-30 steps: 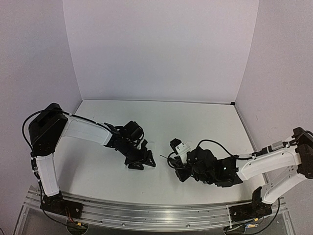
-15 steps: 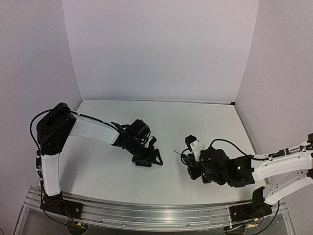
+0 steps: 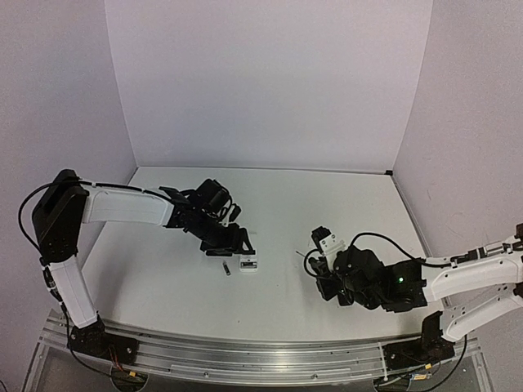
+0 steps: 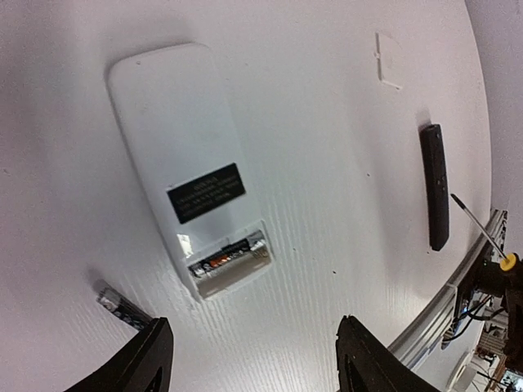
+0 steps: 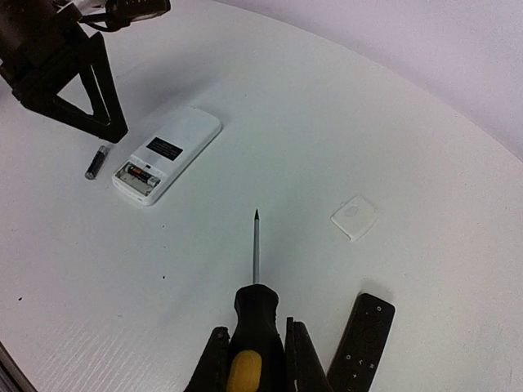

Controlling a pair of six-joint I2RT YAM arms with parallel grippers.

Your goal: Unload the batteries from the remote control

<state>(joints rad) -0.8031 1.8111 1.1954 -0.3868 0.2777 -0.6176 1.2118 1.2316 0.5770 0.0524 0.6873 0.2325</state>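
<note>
The white remote control (image 4: 176, 147) lies back-up on the table, its battery compartment (image 4: 231, 268) uncovered at the near end. One of the batteries (image 4: 219, 260) sits inside the compartment. Another of the batteries (image 4: 121, 305) lies loose on the table beside the remote (image 3: 247, 261), also visible as a dark cell (image 5: 96, 162) in the right wrist view. My left gripper (image 4: 257, 359) hovers open and empty just above the remote's compartment end. To the right, my right gripper (image 5: 255, 325) is shut on a yellow-and-black screwdriver (image 5: 256, 306), its tip pointing toward the remote (image 5: 167, 153).
The small white compartment cover (image 5: 355, 217) lies on the table right of the screwdriver shaft. A slim black remote (image 5: 364, 343) lies beside my right gripper. Pale walls close the table at the back and both sides.
My left gripper has pulled back and up off the remote, uncovering it and the loose battery. My right gripper shifted to the right with the screwdriver, then held still.
</note>
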